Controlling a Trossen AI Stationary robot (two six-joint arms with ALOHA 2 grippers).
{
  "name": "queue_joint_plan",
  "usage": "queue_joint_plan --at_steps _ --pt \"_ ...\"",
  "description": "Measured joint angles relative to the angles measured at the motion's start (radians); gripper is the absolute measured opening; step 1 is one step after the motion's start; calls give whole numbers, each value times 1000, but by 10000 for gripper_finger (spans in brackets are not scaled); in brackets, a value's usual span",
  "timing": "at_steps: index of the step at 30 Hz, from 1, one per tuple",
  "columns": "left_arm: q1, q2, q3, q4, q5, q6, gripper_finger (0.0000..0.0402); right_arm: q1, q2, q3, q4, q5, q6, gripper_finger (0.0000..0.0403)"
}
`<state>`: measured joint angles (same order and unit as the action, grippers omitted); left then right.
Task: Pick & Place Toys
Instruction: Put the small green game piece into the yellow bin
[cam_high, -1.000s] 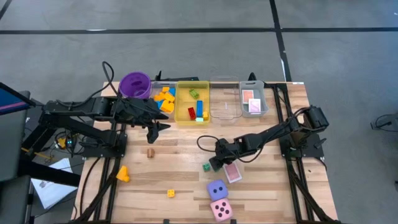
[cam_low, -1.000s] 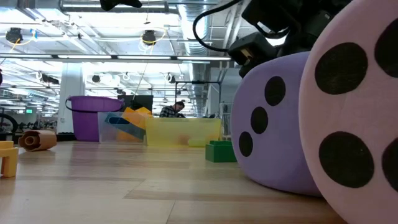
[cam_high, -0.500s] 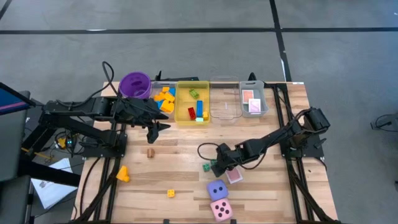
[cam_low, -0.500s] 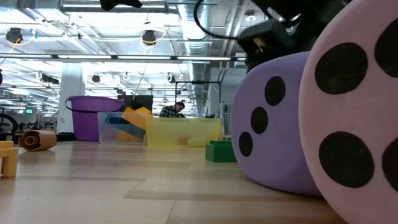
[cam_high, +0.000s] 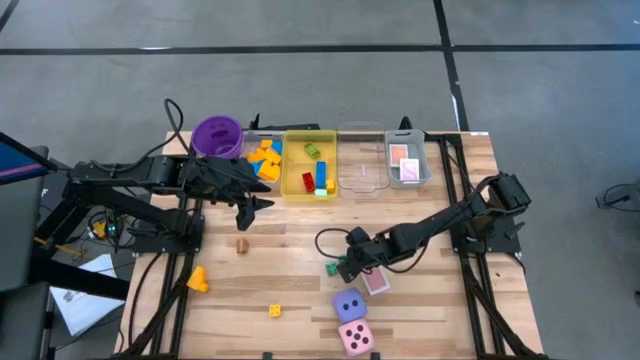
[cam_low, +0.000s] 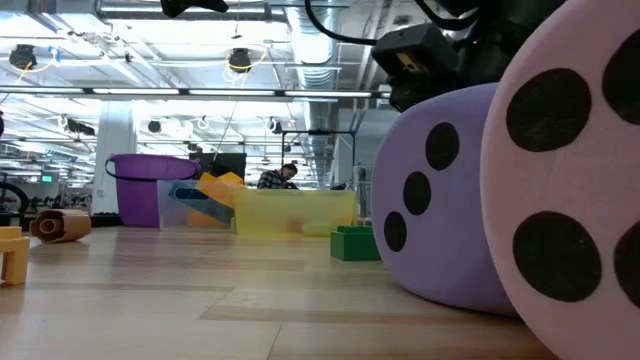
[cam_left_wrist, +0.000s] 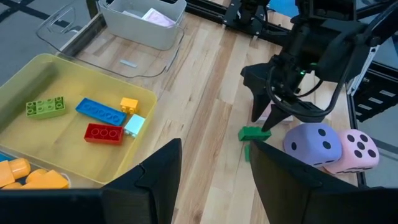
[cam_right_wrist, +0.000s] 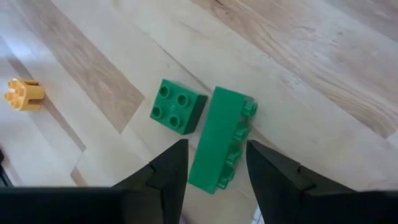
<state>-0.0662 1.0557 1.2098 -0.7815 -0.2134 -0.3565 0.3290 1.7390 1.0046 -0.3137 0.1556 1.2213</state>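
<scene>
Right claw (cam_right_wrist: 211, 165) down low over the worktop (cam_high: 290, 240) near its middle, fingers on either side of a long green brick (cam_right_wrist: 221, 149) lying on its side. Fingers straddle that brick at its near end, not yet gripping it (the gap reads clearly in the right wrist view). A square green brick (cam_right_wrist: 177, 107) sits just beside the long one, corner nearly touching. Small yellow piece (cam_right_wrist: 23, 93) lies well apart on the bare wood.

Purple die (cam_high: 348, 305) and pink die (cam_high: 355, 337) sit together near the front edge, touching. A pink-backed card (cam_high: 376, 282) lies flat between the right claw and the purple die.

Left claw (cam_high: 262, 204) hangs over the worktop in front of the yellow tray (cam_high: 293, 188), fingers spread, nothing between them.

Yellow tray holds several bricks: green, blue, red, yellow. Orange and yellow bricks (cam_high: 265, 158) are heaped just beside the purple cup (cam_high: 217, 135). Grey bin (cam_high: 407, 180) at the back holds cards. Loose yellow pieces (cam_high: 197, 279) and a brown roll (cam_high: 242, 244) lie on the left half.
</scene>
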Motion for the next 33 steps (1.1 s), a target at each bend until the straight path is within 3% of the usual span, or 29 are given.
queue_joint_plan --at_steps 9,16,21,25,29,33 --pt "0 0 0 0 0 0 182 -11 17 0 25 -4 -2 177" --pt "0 0 0 -4 -1 0 182 -9 139 18 146 -129 47 214" --pt "0 0 0 -7 -2 0 182 8 212 109 106 -152 61 227" --pt "0 0 0 -13 -4 0 182 6 231 195 -38 -152 -8 186" --pt "0 0 0 -14 -4 0 182 -11 227 284 -187 -122 -108 93" --pt "0 0 0 -29 -4 0 182 -30 196 383 -304 -64 -225 89"
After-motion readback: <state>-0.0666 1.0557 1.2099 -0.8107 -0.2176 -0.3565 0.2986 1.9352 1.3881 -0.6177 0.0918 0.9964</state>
